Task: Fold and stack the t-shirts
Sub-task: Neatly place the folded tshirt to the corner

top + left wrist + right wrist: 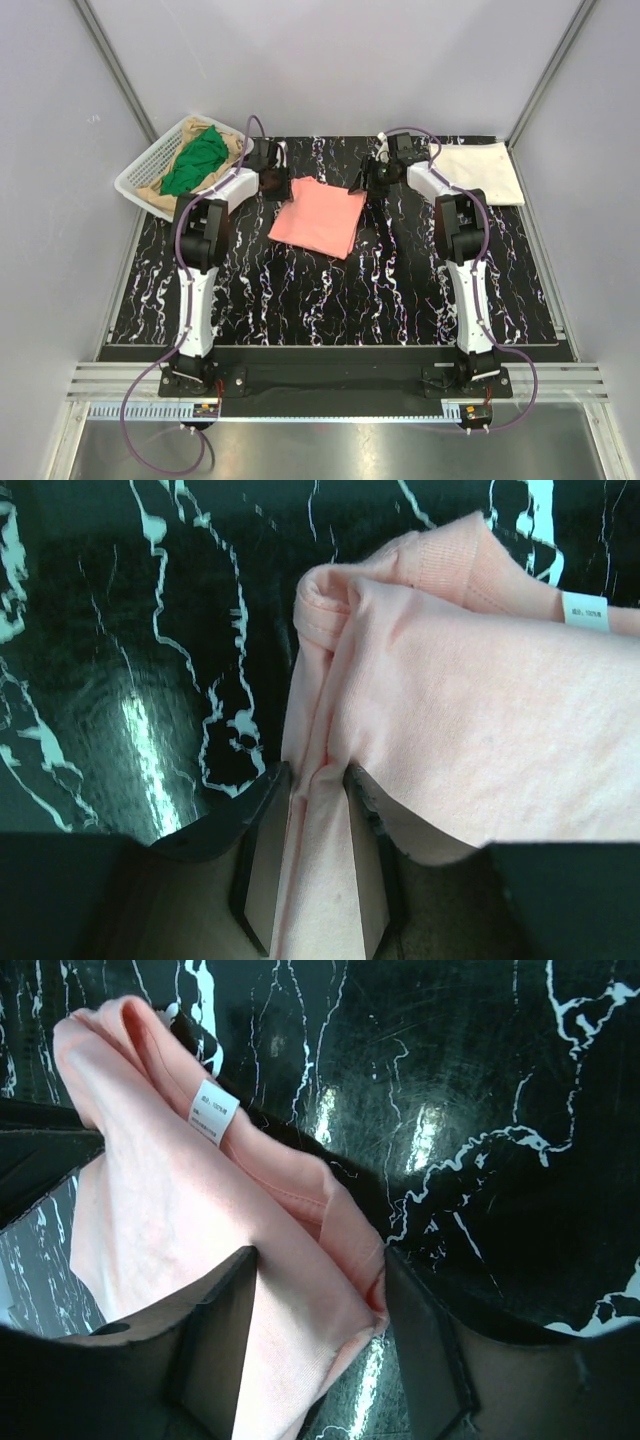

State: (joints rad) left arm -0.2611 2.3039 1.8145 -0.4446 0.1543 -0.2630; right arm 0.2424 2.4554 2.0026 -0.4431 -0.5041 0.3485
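Note:
A salmon-pink t-shirt (318, 215) lies folded in the middle of the table. My left gripper (278, 184) is at its far left corner. In the left wrist view the left gripper (316, 780) is partly closed on a pinched fold of the pink cloth (450, 710). My right gripper (363, 183) is at the far right corner. In the right wrist view the right gripper (318, 1260) stands wider, with a thick bunched corner of the pink shirt (170, 1190) touching both fingers. A cream-white t-shirt (482, 172) lies folded at the far right.
A white mesh basket (140, 178) at the far left holds a green shirt (195, 160) and tan cloth (236, 146). The black marbled table (330, 300) is bounded by grey walls on three sides.

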